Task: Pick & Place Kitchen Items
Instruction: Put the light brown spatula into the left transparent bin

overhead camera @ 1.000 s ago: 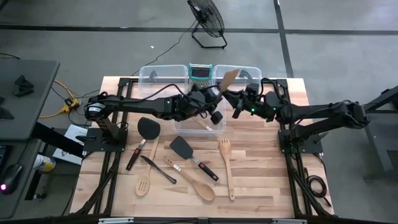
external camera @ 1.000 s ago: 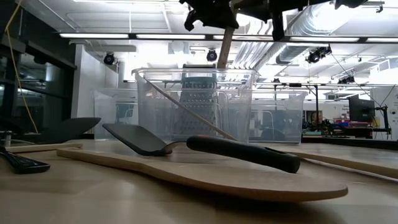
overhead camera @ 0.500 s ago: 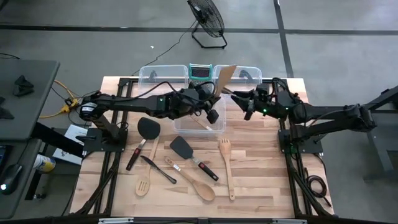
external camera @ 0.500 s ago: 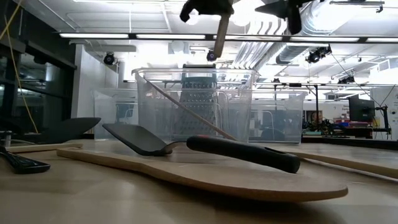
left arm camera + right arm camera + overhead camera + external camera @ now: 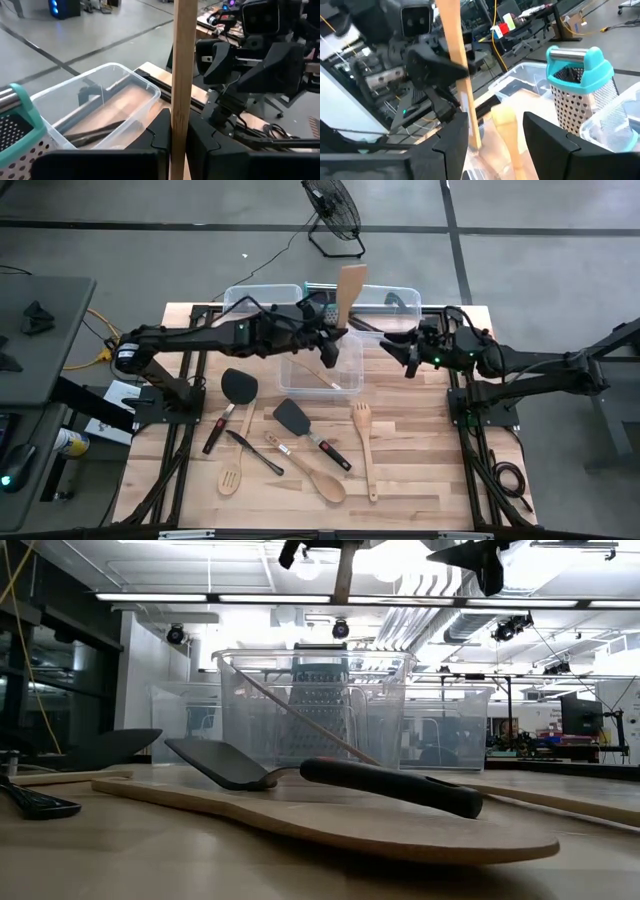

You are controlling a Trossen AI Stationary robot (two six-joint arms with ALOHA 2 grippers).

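The left gripper (image 5: pixel 333 340) is clamped on the handle of a wooden spatula (image 5: pixel 349 288), held high over the clear bins at the back of the tabletop (image 5: pixel 420 470). In the left wrist view the handle (image 5: pixel 183 75) stands upright between the two dark fingers (image 5: pixel 159 140), pinched tight. From above, the blade points away from the gripper toward the far edge, over the grater (image 5: pixel 318 302) that stands between the back bins. In the low view the handle (image 5: pixel 344 575) hangs above the near bin (image 5: pixel 315 710), clear of its rim.

The right gripper (image 5: pixel 411 358) hovers just beside the near bin (image 5: pixel 320 370), on the side away from the left gripper, and apart from the spatula. Its fingers (image 5: pixel 547 145) stand part open with nothing between them; past them its wrist view shows the spatula handle (image 5: pixel 460 75), the left arm, and the grater (image 5: pixel 580 90).

Inside the near bin, below the left gripper, a thin wooden utensil (image 5: pixel 322 377) leans across. The other utensils lie on the tabletop nearer the front, well apart from both grippers: a black turner (image 5: pixel 238 386), a second black turner (image 5: pixel 294 418) with a black and red handle, a wooden fork (image 5: pixel 364 442), a wooden spoon (image 5: pixel 322 480), a slotted wooden spoon (image 5: pixel 231 478) and a black-handled tool (image 5: pixel 254 451).
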